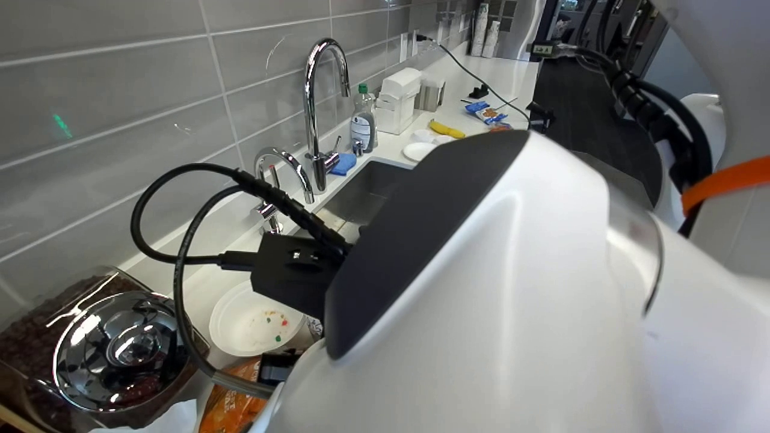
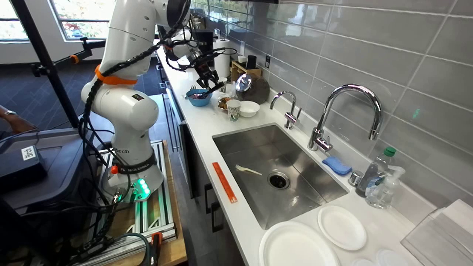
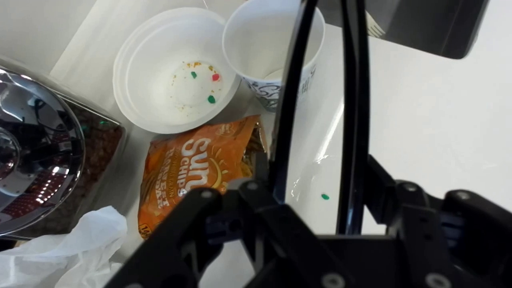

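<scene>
My gripper is part open, holding a black tongs-like tool. A finger pad presses each of its two long bars, which stand apart with a gap between them. In an exterior view my gripper is above the counter, and the tool slants beside a blue bowl holding small dark bits. An open orange chip bag lies left of the tool in the wrist view. Beyond it are a white bowl with a few coloured bits and a patterned paper cup. A green bit lies between the bars.
A clear container with a chrome lid and crumpled white paper are nearby. A sink with two faucets holds a fork. An orange strip lies at its edge. White plates and bottles stand beyond.
</scene>
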Controlling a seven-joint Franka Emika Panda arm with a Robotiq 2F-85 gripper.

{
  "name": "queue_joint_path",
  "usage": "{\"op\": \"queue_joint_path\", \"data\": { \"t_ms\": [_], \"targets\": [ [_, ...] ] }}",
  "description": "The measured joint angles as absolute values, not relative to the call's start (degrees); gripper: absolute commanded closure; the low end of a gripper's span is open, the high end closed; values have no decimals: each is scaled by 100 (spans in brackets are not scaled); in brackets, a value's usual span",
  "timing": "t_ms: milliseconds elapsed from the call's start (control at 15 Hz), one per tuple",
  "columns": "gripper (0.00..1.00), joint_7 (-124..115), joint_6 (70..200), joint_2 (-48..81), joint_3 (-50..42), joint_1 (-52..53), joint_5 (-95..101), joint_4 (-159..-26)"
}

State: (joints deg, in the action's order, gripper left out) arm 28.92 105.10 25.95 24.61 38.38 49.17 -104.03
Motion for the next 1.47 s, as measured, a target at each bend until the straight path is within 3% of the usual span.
{"op": "queue_joint_path", "data": {
  "t_ms": [867,933,1067,1200,1467],
  "targets": [
    [40,3093,10157,2973,2146,3580,4777,-9723],
    [43,3109,10091,3028,2135,3567,4754,-9656],
    [65,3126,10009,3122,2134,3559,4727,-9547],
    [78,3146,9977,3176,2146,3566,4693,-9465],
    [85,3148,9975,3190,2189,3610,4667,-9392]
  ]
}}
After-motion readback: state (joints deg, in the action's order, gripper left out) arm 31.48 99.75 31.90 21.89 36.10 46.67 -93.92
